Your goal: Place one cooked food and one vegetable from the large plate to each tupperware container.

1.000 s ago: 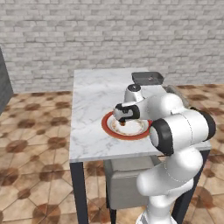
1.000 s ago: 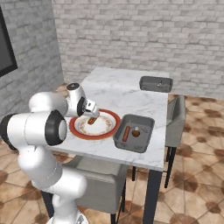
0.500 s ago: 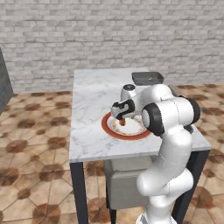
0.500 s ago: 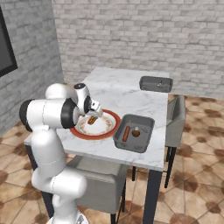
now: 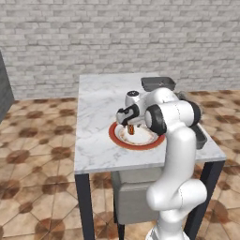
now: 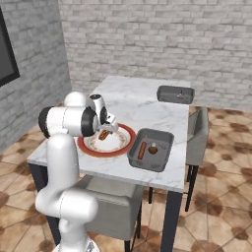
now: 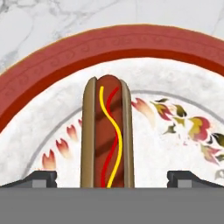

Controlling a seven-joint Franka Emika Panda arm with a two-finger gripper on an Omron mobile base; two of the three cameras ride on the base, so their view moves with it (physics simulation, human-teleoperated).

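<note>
Wide-open and empty, the gripper [image 7: 112,177] straddles the hot dog [image 7: 106,131] on the large plate [image 7: 39,83], so next it should drop, pinch and carry it to a tupperware container [image 6: 167,93].

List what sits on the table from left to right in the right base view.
Large plate with a hot dog under the open gripper → near tupperware container holding a sausage → far tupperware container at the table's back edge.
</note>
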